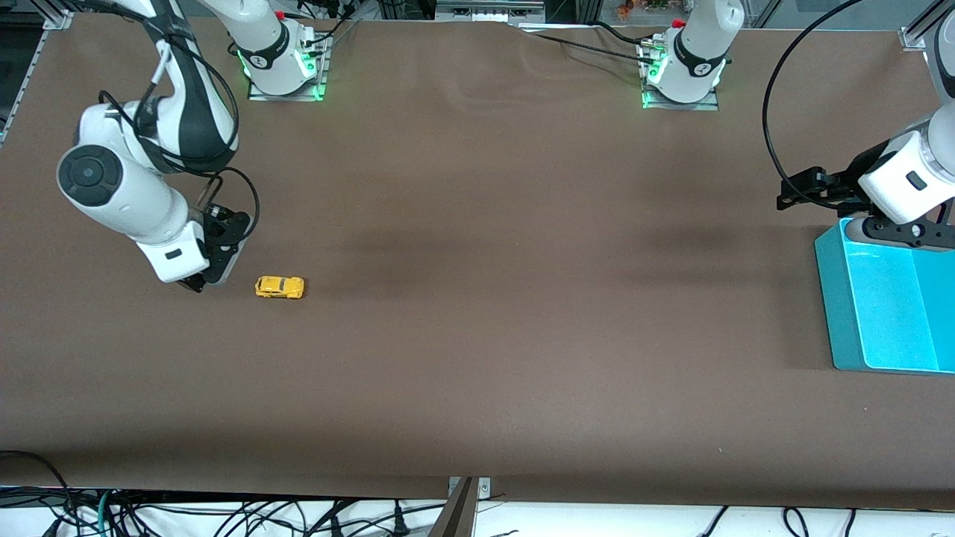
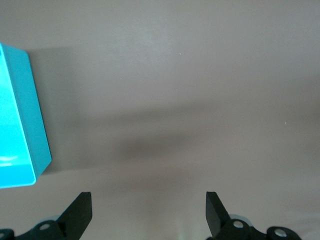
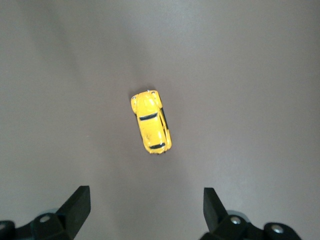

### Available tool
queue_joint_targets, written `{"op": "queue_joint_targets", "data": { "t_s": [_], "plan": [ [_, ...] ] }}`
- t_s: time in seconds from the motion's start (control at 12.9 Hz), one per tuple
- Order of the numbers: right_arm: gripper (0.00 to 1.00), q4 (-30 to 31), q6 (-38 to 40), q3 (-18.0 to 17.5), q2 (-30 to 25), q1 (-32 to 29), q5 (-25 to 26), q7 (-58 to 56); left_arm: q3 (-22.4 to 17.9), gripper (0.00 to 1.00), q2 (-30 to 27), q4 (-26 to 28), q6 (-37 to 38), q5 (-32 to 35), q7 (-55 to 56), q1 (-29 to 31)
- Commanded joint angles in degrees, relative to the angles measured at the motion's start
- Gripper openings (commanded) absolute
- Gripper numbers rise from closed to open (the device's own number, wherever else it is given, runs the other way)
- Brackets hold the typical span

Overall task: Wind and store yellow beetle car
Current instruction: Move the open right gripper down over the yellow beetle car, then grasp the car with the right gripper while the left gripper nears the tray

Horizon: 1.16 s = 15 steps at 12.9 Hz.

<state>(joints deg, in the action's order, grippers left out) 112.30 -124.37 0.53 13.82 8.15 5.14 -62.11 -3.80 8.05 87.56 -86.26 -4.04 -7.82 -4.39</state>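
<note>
The yellow beetle car (image 1: 280, 287) stands on the brown table toward the right arm's end, lying lengthwise along the table. In the right wrist view the car (image 3: 151, 121) sits ahead of the fingertips, apart from them. My right gripper (image 1: 200, 282) is well above the table beside the car, on the side away from the table's middle; it (image 3: 145, 201) is open and empty. My left gripper (image 1: 788, 198) hovers by the cyan bin at the left arm's end; it (image 2: 149, 204) is open and empty.
An open cyan bin (image 1: 834, 306) stands at the left arm's end of the table; its corner shows in the left wrist view (image 2: 30, 125). Brown tabletop (image 1: 522, 298) stretches between the car and the bin.
</note>
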Motion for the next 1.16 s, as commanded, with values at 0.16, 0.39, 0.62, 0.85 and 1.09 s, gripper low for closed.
{"op": "queue_joint_targets", "data": {
  "t_s": [0.16, 0.39, 0.62, 0.85, 1.09],
  "plan": [
    [1.0, 4.2, -7.5, -0.4, 3.0, -0.4, 0.4, -2.0, 0.1, 1.0, 3.1, -1.6, 0.4, 0.9, -16.8, 0.3],
    [1.0, 5.6, -13.8, -0.5, 6.1, -0.5, 0.4, -4.7, 0.1, 1.0, 5.3, -1.7, 0.3, 1.4, -28.9, -0.2],
    [1.0, 5.6, -16.9, -0.7, 8.7, -0.5, 0.3, -7.2, 0.1, 1.0, 6.7, -1.5, -1.7, 1.7, -39.9, 0.2],
    [1.0, 6.2, -20.9, -1.3, 10.4, -0.7, 0.2, -12.4, 0.1, 1.0, 9.3, -1.3, -2.5, 1.8, -51.1, 0.5],
    [1.0, 6.2, -22.9, -1.8, 11.8, -1.1, 0.2, -13.4, 0.1, 1.0, 11.4, -0.5, -5.1, 1.7, -58.9, 0.5]
  ]
}}
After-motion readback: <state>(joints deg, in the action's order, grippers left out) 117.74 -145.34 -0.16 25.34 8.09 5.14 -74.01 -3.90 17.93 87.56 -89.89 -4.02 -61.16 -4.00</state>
